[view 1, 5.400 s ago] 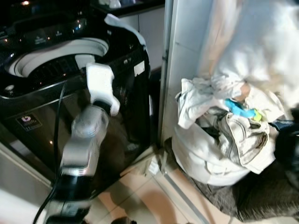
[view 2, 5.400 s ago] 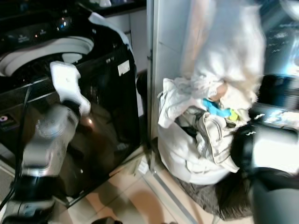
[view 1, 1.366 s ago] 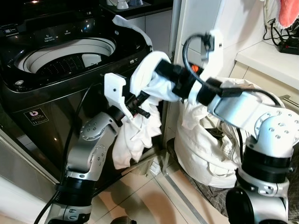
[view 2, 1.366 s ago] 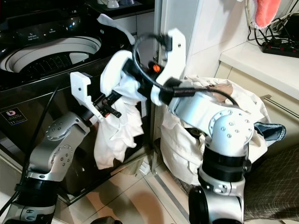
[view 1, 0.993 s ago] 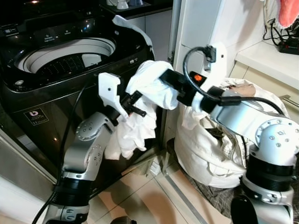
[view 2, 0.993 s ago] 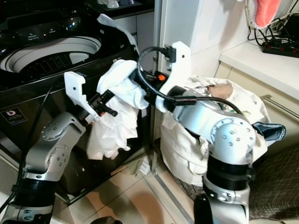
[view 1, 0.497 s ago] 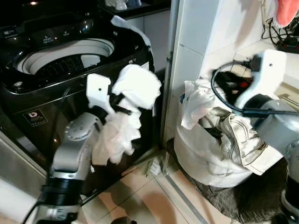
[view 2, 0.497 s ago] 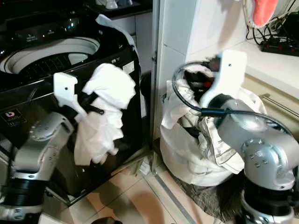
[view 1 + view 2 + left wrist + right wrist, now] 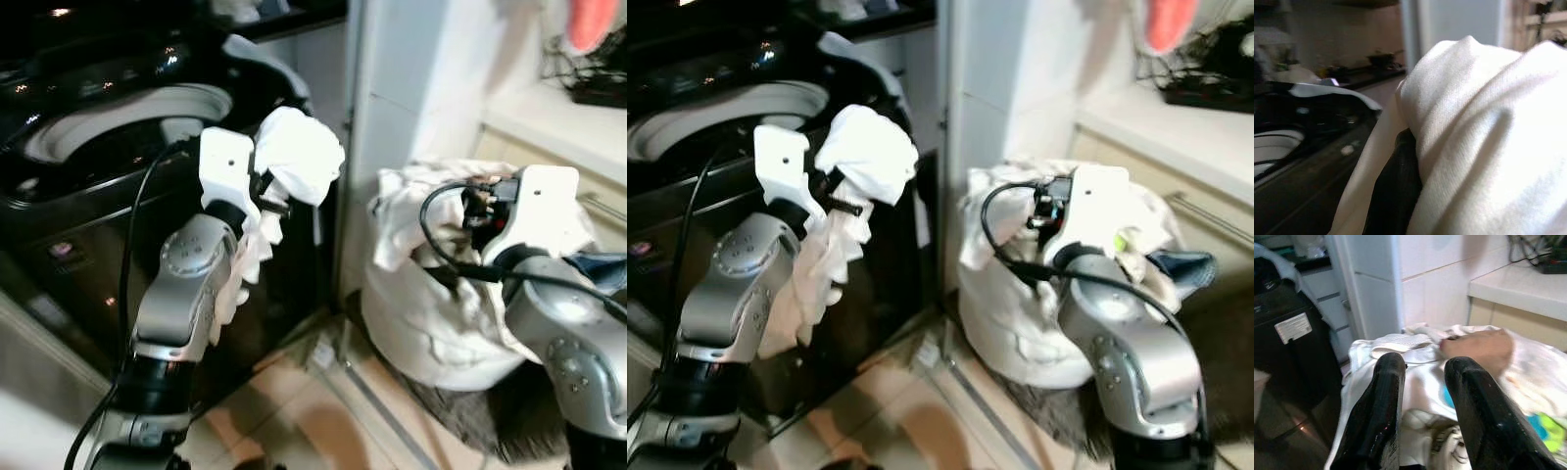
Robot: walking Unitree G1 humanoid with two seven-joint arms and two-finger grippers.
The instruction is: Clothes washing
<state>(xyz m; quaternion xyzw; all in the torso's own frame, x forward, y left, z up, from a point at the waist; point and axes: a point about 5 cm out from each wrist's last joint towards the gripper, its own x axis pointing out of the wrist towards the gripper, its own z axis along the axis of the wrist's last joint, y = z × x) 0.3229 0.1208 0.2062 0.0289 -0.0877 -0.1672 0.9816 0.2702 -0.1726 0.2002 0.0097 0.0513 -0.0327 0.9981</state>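
A black top-loading washing machine [image 9: 88, 225] stands at the left with its lid up and its drum opening [image 9: 118, 122] showing. My left gripper [image 9: 269, 196] is shut on a white garment [image 9: 299, 152], held up beside the washer's front right corner, level with its rim. The cloth drapes down beside my forearm. In the left wrist view the garment [image 9: 1484, 127] covers one black finger [image 9: 1396, 196]. A white laundry bag [image 9: 431, 323] heaped with clothes sits on the floor to the right. My right gripper [image 9: 1425, 366] hovers open just above the clothes in it, holding nothing.
A white wall column [image 9: 392, 108] separates the washer from the bag. A pale counter [image 9: 1176, 122] with cables is at the far right, with a pink cloth [image 9: 1168, 22] hanging above. A blue denim piece [image 9: 1185, 269] sticks out over the edge of the bag, which stands on a dark mat [image 9: 509, 431].
My left arm has kept the white garment at about the same height, by the washer's rim. My right arm, having let go of it, has swung back and lowered over the laundry bag.
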